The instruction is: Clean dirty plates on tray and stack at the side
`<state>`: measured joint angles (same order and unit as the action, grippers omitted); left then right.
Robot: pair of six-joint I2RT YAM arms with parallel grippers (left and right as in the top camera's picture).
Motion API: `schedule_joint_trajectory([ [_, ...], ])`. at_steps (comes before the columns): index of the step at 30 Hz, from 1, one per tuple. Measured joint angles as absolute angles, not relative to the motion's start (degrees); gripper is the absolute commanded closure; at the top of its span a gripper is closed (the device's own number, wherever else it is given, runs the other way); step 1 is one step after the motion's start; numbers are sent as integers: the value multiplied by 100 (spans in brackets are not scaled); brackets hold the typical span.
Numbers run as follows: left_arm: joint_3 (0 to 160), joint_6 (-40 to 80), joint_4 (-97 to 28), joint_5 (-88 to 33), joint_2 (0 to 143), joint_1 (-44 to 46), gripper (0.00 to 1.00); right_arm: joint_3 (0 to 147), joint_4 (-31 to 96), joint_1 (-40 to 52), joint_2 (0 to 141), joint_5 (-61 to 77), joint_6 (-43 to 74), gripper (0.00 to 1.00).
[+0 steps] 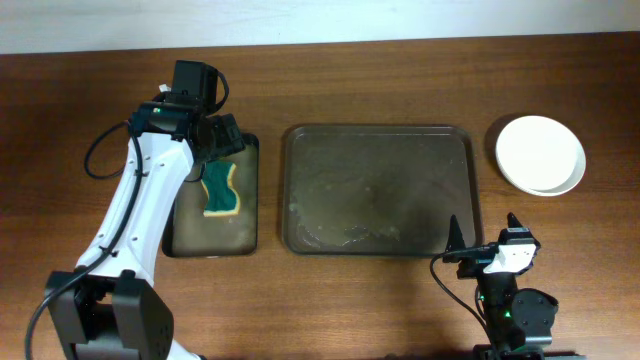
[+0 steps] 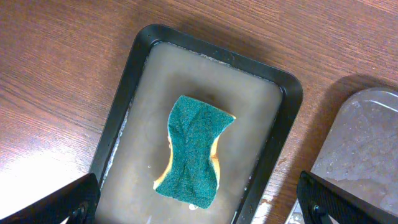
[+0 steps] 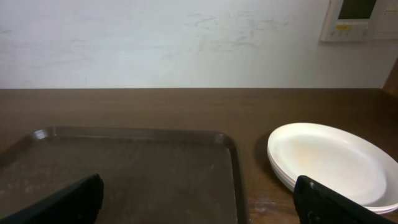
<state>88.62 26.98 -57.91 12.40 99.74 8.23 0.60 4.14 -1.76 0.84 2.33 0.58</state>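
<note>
The plates (image 1: 541,153) are stacked on the wooden table to the right of the tray (image 1: 378,190). In the right wrist view the plates (image 3: 336,158) are white with a faint yellowish tint. The dark brown tray (image 3: 124,168) holds no plates, only wet smears. My left gripper (image 1: 218,145) hangs open above a green and yellow sponge (image 2: 194,152) and does not touch it. My left gripper (image 2: 199,186) has its fingers wide on either side. My right gripper (image 1: 484,228) is open at the tray's near right corner. My right gripper (image 3: 199,190) holds nothing.
The sponge (image 1: 221,190) lies in a small black tray (image 1: 247,215) of cloudy water, left of the brown tray. The black tray's rim (image 2: 283,134) stands close to the brown tray's corner (image 2: 367,143). A white wall runs behind the table.
</note>
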Motion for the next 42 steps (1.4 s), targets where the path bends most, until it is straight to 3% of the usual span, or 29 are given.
schedule_joint_trajectory([
  [21,8431,2587,-6608,1490,9557,823,1,60,416,-176,84,211,19,1],
  [26,6930,2333,-5426,1640,8425,821,1,60,416,-176,80,209,14,2],
  [35,3389,1249,-2064,1031,5426,821,1,62,425,-176,69,150,19,1],
  [38,2561,1133,-1568,954,4058,821,1,62,425,-176,64,148,14,2],
  [42,2051,1063,-1815,915,2648,821,1,62,427,-176,60,150,12,2],
])
